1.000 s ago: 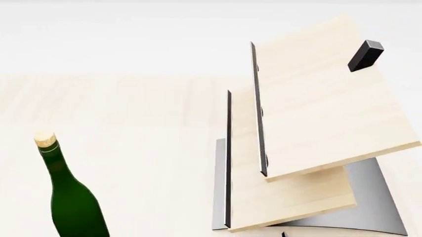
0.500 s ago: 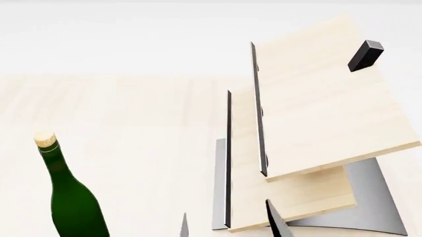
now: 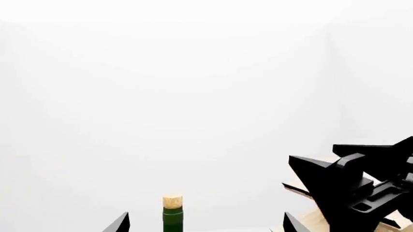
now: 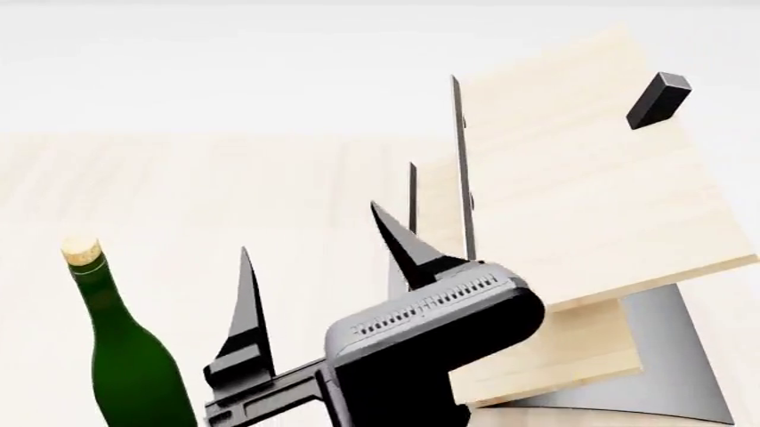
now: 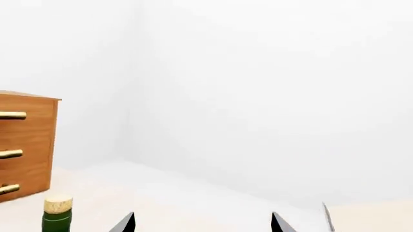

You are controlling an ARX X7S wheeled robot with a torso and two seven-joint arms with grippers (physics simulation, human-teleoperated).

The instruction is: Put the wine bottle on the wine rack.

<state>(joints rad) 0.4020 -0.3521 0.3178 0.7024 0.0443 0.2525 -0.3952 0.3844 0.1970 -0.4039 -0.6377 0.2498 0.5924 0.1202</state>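
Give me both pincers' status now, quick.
Left pincer: open, empty, wine bottle well ahead of its fingertips, not gripped.
Right pincer: open, holding nothing, raised in front of the wine rack.

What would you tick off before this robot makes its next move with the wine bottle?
1. The wine bottle stands upright: ok.
2. The wine rack has nothing on its boards: ok.
3. The right gripper is open and empty: ok.
4. The left gripper is open, with the cork showing well ahead of its fingertips: ok.
5. Bottle grasped: not ok, neither gripper holds it.
6. Right gripper clear of the rack's edge: cannot tell.
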